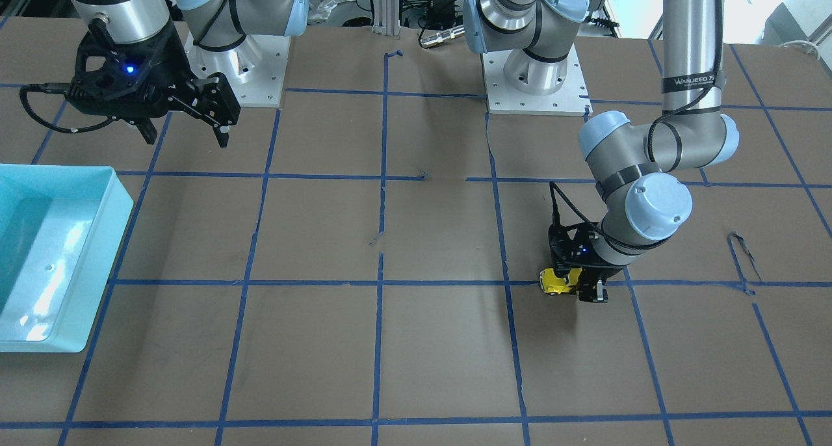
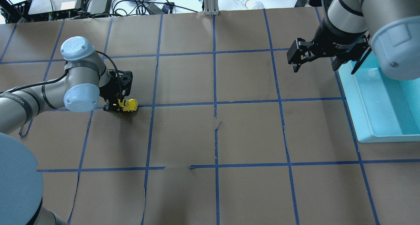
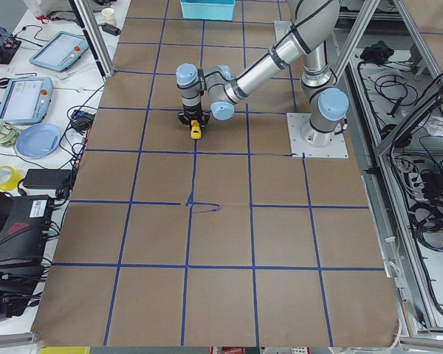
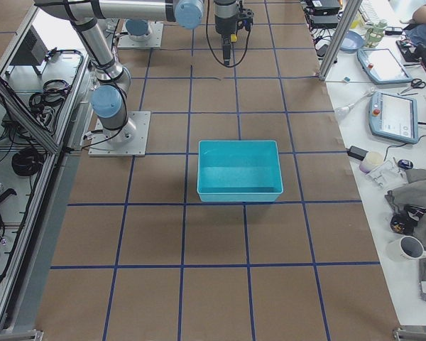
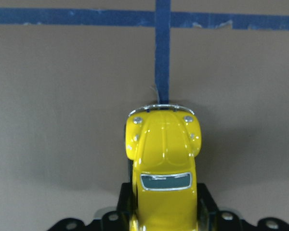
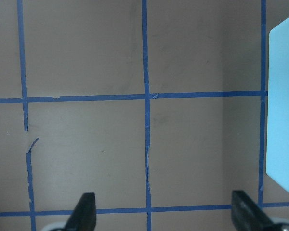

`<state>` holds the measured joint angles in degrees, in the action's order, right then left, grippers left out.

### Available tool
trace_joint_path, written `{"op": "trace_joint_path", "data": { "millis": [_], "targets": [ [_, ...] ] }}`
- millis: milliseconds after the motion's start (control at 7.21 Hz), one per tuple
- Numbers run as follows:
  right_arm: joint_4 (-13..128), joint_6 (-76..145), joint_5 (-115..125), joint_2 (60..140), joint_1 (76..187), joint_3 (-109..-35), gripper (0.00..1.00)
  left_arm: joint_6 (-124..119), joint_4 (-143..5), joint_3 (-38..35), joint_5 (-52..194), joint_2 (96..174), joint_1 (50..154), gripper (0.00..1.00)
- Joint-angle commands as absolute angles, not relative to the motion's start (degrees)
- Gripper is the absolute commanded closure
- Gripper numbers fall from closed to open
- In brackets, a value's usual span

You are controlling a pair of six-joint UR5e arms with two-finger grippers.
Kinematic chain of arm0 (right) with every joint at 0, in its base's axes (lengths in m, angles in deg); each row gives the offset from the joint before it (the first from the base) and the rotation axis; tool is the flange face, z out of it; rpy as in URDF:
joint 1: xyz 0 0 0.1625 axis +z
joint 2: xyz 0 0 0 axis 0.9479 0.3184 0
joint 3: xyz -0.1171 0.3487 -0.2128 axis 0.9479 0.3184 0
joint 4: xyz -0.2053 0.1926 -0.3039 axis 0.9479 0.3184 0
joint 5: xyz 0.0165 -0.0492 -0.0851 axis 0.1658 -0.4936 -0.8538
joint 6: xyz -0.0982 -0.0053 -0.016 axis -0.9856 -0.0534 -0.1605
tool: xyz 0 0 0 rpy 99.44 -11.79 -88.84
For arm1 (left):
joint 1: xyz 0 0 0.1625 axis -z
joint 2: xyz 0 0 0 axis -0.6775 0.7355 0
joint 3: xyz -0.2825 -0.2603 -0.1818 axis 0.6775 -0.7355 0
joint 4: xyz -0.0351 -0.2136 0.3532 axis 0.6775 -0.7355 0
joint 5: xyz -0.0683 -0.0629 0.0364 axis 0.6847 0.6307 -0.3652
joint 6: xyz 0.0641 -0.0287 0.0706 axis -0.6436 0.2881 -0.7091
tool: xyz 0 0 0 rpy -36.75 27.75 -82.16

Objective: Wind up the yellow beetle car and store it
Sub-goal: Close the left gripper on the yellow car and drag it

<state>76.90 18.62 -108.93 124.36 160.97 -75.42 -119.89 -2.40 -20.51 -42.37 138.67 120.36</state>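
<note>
Left gripper (image 1: 580, 290) is low at the table (image 1: 442, 342), mid-right of the front-facing view. Jaws are closed narrow on the rear of the car (image 1: 559, 281), one finger each side. Car sits on the table over a blue tape line (image 1: 455, 283). In the left wrist view its nose points up-frame at a tape crossing.

Right gripper (image 1: 187, 132) hangs above the table, upper left of the front-facing view. Jaws are spread wide, holding nothing.

Teal bin (image 1: 121, 207) stands at the left edge of the front-facing view, near the right gripper. Its interior shows plain teal floor and walls in the right-side view. Car is outside the bin, well apart from it.
</note>
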Motion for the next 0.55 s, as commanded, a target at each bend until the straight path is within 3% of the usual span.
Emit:
{"op": "trace_joint_path", "data": {
  "millis": [0, 416],
  "targets": [
    [76.8, 18.6, -109.0, 124.4, 160.9, -75.4, 0.0, -120.4, -2.2, -20.7, -42.2, 138.5, 116.9, 0.67],
    [76.8, 18.5, -109.0, 124.4, 161.0, -75.4, 0.0, -120.1, -2.0, -20.7, -42.2, 138.4, 115.2, 0.67]
  ]
}}
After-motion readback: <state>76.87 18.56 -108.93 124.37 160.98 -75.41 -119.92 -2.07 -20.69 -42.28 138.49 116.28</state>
